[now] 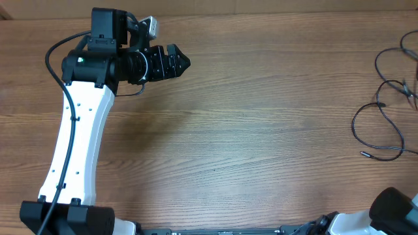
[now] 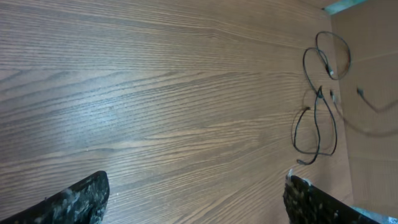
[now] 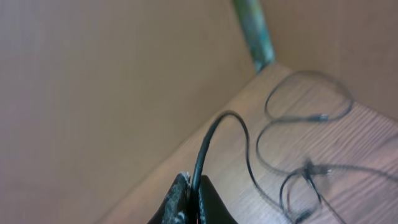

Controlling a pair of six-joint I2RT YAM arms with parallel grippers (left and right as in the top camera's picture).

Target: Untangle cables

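- The cables (image 1: 382,124) lie in loose black loops at the far right edge of the counter (image 1: 261,130). Some strands run out of the overhead view, and one small plug tip (image 1: 363,154) rests on the wood at the lower end of the loops.
- The left hand (image 1: 175,62) sits at the upper left of the counter on the end of the white left arm (image 1: 78,137). It points to the right and is well apart from the cables.
- In the left wrist view the left hand (image 2: 196,186) is spread wide and grips nothing. Its two dark fingers (image 2: 84,199) show at the bottom corners with bare wood between them.
- That view shows the cables (image 2: 316,121) far ahead as a few thin overlapping loops near the brown wall (image 2: 373,68).
- In the right wrist view the right hand (image 3: 193,190) is pressed together, pinching one strand of the cables (image 3: 204,155). The strand rises from between the fingers (image 3: 177,202), arches over and drops to the counter (image 3: 373,137).
- Past the arch, more loops lie on the wood and cross each other. The picture is too blurred to tell which strand lies on top.
- The brown wall (image 3: 93,93) fills the left of this view, with a greenish upright strip (image 3: 255,34) at the corner.
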